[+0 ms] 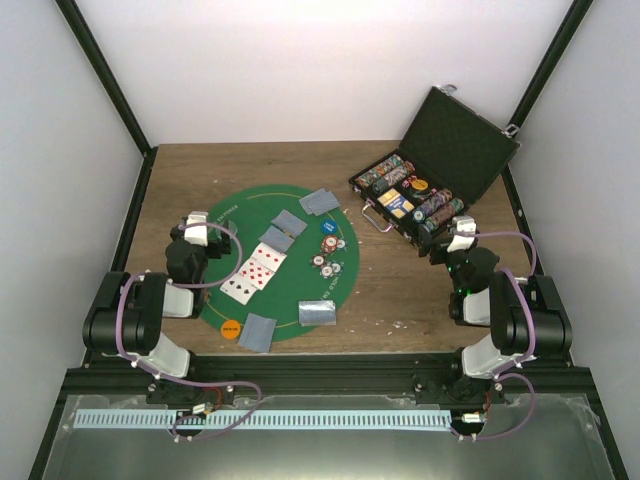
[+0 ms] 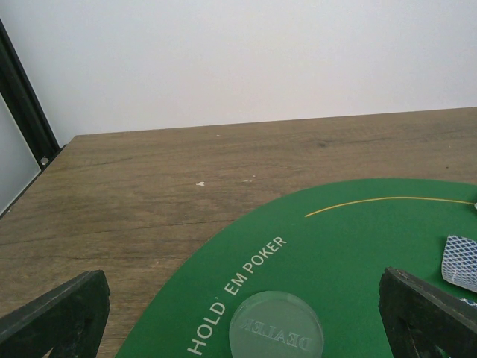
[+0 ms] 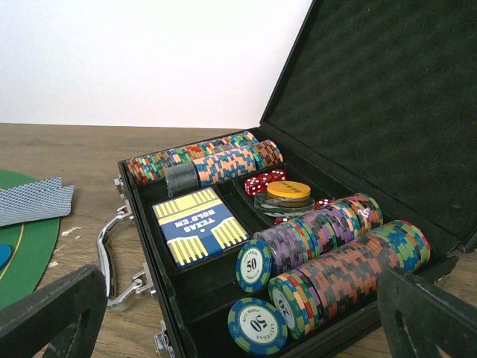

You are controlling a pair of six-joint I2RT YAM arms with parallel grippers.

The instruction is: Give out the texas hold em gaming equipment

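Note:
Playing cards lie on the green mat: a face-up row and face-down pairs at the far edge, inside it and at the near edge. Loose poker chips sit right of centre, by a blue disc. An orange disc lies near left. My left gripper stands open over the mat's left edge, with a clear dealer button on the mat below its fingers. My right gripper is open and faces the open case's chip rows.
The black case stands open at the far right, lid up. It holds chip rows, a blue card box, red dice and an orange disc. Its metal handle points toward the mat. Black frame posts flank the table.

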